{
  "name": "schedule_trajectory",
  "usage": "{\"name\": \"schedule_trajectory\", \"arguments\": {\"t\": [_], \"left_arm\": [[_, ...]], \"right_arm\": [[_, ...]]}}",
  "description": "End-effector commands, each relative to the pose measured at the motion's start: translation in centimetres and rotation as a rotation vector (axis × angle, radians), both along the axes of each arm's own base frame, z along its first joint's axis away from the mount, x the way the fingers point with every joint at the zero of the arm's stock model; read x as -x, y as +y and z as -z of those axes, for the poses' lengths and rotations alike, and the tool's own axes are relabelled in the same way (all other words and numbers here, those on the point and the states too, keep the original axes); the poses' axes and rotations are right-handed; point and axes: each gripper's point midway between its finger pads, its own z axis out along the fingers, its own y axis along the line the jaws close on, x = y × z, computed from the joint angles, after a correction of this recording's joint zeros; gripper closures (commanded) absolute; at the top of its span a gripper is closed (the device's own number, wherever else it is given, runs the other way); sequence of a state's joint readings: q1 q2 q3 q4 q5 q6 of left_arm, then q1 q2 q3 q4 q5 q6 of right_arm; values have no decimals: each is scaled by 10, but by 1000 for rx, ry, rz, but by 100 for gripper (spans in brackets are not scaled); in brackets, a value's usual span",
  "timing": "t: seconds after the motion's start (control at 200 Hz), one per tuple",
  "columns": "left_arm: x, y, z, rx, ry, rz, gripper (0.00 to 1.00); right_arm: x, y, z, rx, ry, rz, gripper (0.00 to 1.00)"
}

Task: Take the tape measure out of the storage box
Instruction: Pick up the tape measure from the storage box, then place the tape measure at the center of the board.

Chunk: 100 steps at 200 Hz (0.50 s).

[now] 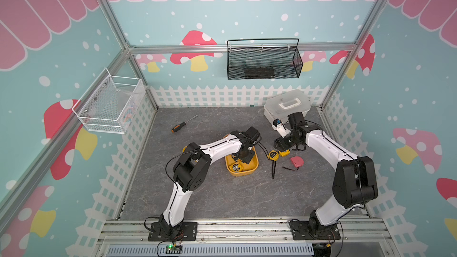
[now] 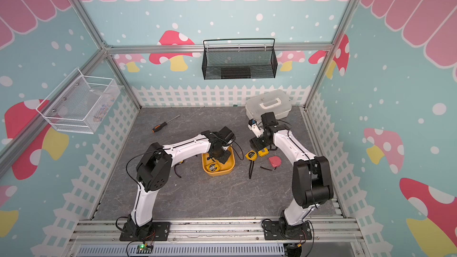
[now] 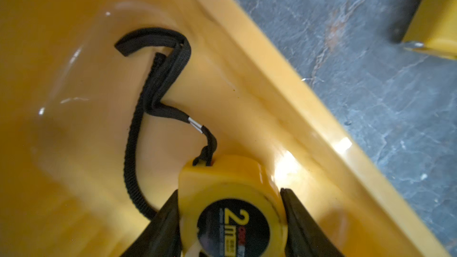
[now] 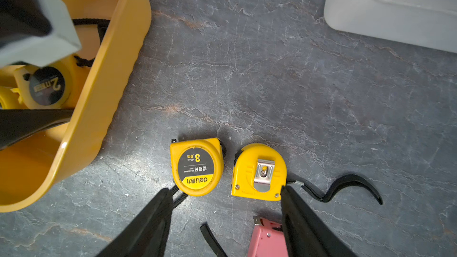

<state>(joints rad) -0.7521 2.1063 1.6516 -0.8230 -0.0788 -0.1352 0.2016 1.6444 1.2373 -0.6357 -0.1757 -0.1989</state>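
The storage box (image 1: 254, 167) (image 2: 231, 166) is a shallow yellow tray at the middle of the table. A yellow tape measure (image 3: 232, 218) marked 2m lies flat inside it near one wall, and my left gripper hides it in both top views (image 1: 235, 167) (image 2: 212, 167). Its black wrist strap (image 3: 138, 129) curls over the tray floor. My left gripper (image 3: 230, 191) reaches down into the tray, with both fingers pressed against the sides of this tape measure. My right gripper (image 4: 224, 189) hovers open over the table, right of the tray, holding nothing.
Below the right gripper lie a yellow 3m tape measure (image 4: 196, 166), a yellow one clip-side up (image 4: 258, 171) and a pink one (image 1: 296, 161). A screwdriver (image 1: 180, 126) lies far left. A white lidded case (image 1: 286, 105) stands at the back right. A black mesh basket (image 1: 264, 60) hangs on the back wall.
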Motion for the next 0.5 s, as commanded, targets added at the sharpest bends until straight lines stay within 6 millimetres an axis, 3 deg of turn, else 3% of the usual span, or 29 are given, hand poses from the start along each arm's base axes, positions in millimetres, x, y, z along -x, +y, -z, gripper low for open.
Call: {"name": "schedule_trajectory", "arguments": {"t": [0.0,0.23,0.495], "left_arm": [[-13,8,-46,59,-87,-55,47],[-27,39,-85,108,-152,-144,47],[-33,129,-111,96,-207,-368,46]], "right_arm": [[6,-2,-2,-8,6,0,31],[5,-1,-1,-14,9,-3,31],[5,0,-1,-22,12,-7,32]]}}
